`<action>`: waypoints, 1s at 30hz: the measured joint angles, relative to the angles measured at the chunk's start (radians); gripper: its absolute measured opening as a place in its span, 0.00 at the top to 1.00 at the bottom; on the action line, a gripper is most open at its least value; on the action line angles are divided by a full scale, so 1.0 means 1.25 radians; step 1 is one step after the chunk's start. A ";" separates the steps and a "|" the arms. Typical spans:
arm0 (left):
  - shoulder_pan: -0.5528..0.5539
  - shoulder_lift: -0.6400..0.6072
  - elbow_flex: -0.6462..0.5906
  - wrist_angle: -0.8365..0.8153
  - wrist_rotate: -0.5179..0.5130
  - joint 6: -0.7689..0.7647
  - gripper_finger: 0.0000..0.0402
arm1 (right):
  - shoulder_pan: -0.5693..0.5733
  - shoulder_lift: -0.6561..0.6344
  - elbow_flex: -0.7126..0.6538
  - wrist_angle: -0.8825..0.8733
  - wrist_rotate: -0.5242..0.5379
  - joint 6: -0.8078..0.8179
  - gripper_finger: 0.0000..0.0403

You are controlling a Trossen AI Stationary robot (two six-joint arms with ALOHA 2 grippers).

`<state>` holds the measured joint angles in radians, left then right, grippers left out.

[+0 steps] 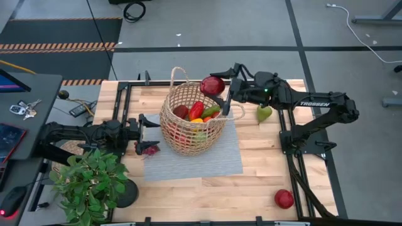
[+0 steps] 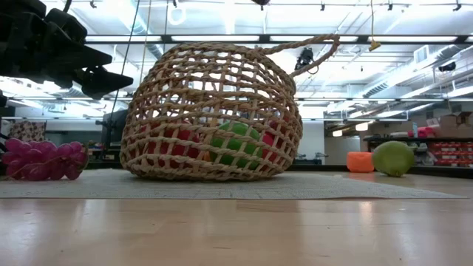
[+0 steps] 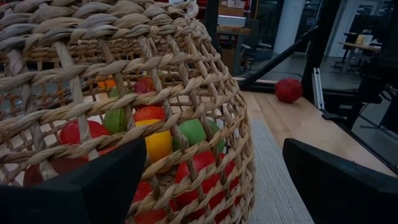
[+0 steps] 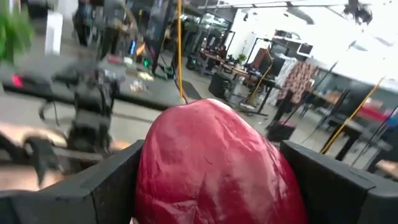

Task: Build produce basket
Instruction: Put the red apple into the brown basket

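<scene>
The tan wicker basket (image 1: 191,119) stands on a grey mat (image 1: 213,160), leaning a little, with red, green, orange and yellow produce inside (image 3: 155,140). My right gripper (image 1: 217,86) is shut on a dark-red round piece (image 4: 217,162) above the basket's far rim. My left gripper (image 3: 199,186) is open at the basket's left wall (image 3: 124,87), also seen raised in the low view (image 2: 81,70). Dark-red grapes (image 1: 149,149) lie on the mat's left edge. A green pear (image 1: 264,113) and a red apple (image 1: 284,198) lie on the table. My right gripper pinches the dark-red piece by its two opposite sides (image 4: 149,180) between its two fingers (image 4: 336,180). The fingers come about level from the table's right side. The piece is lifted clear, above the basket's far rim (image 1: 201,88). My left gripper's one finger (image 3: 81,186) stands against the basket's wall; I cannot tell whether it touches.
A green potted plant (image 1: 88,182) stands at the near left corner. An orange piece (image 2: 360,162) lies beside the pear (image 2: 393,157). Keys and devices lie on a side desk (image 1: 19,110) to the left. Bare wood shows at the near right.
</scene>
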<state>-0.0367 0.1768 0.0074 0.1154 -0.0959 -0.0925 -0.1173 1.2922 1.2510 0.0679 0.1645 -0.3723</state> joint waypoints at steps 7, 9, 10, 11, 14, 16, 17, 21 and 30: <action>0.000 0.000 0.000 0.000 0.000 0.000 0.04 | 0.009 0.003 0.000 -0.058 0.000 -0.154 0.10; 0.000 0.000 0.000 0.000 0.000 0.000 0.04 | 0.013 0.013 0.000 -0.072 0.000 -0.205 0.10; 0.000 0.000 0.000 0.000 0.000 0.000 0.04 | 0.015 0.023 0.000 -0.079 0.000 -0.234 0.10; 0.000 0.000 0.000 0.000 0.000 0.000 0.04 | 0.018 0.034 0.000 -0.076 0.000 -0.264 0.10; 0.000 0.000 0.000 0.000 0.000 0.000 0.04 | 0.027 0.069 0.000 -0.079 0.013 -0.376 0.10; 0.000 0.000 0.000 0.000 0.000 0.000 0.04 | 0.034 0.095 0.000 -0.074 0.045 -0.454 0.10; 0.000 0.000 0.000 0.000 0.000 0.000 0.04 | 0.037 0.107 0.000 -0.067 0.062 -0.484 0.10; 0.000 0.000 0.000 0.000 0.000 0.000 0.04 | 0.041 0.152 0.000 -0.024 0.102 -0.579 0.10; 0.000 0.000 0.000 0.000 0.000 0.000 0.04 | 0.047 0.211 0.000 0.069 0.126 -0.714 0.10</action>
<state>-0.0365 0.1768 0.0074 0.1157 -0.0963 -0.0925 -0.0591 1.5564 1.2509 0.1543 0.3222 -1.2653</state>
